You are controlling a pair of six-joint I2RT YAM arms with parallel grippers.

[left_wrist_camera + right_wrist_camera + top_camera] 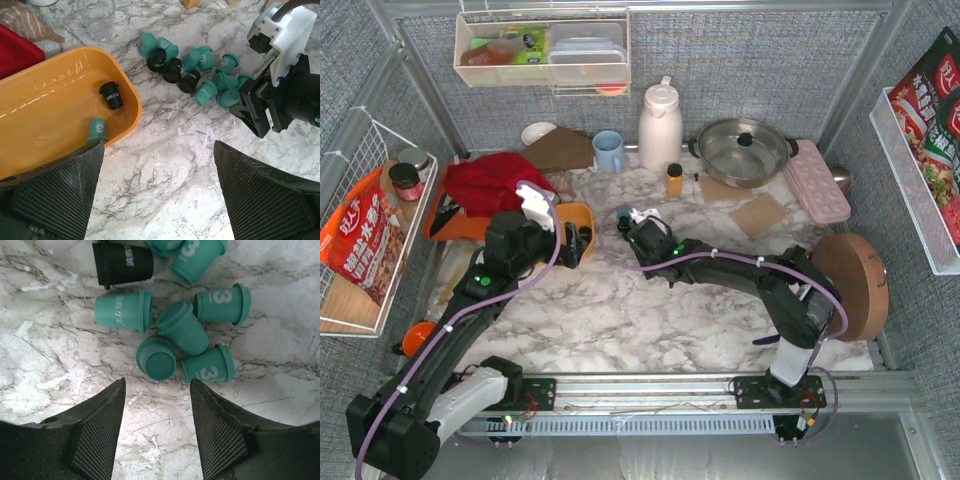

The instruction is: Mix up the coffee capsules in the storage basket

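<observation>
Bearing white 3s, teal coffee capsules (pixel 182 327) lie clustered.

One shallow orange plastic rectangular basket (pixel 45 110) contains two items: one of the teal-green cup-shaped plastic capsules (pixel 97 130) and one of the black cup-shaped plastic capsules (pixel 111 95). On the marble desk (pixel 165 150) lie three more black ones and nine or ten teal-green ones, the cluster being too tightly packed for a firm count. One clear drinking glass (pixel 97 17) stands there too.
</observation>
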